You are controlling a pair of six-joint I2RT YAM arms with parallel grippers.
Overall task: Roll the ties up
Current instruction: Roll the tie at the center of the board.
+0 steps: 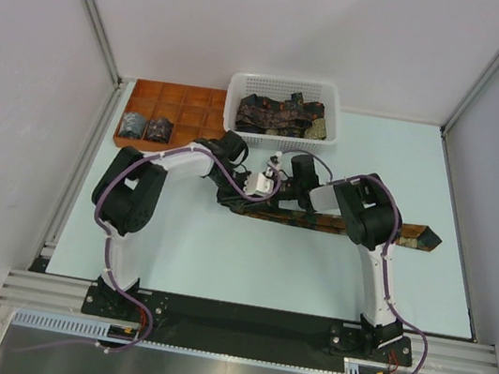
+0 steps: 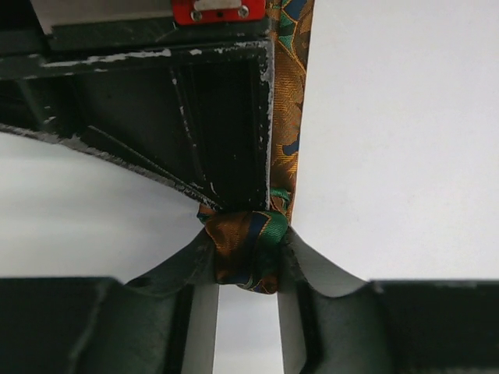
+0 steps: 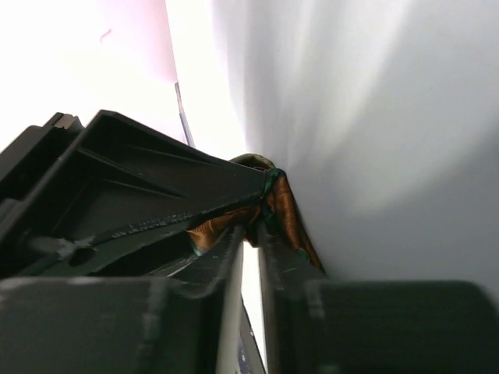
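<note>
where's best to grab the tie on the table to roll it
Pinch the tie at its narrow end, where it bunches into a small roll, coming from above across its width. The rest lies flat, giving little to pinch.

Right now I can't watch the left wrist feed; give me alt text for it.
The left gripper pinches the small bunched end of an orange, green and blue patterned tie between its two dark fingers. The rest of the tie runs straight up the picture over the white table, along the right edge of the other arm's black casing.
</note>
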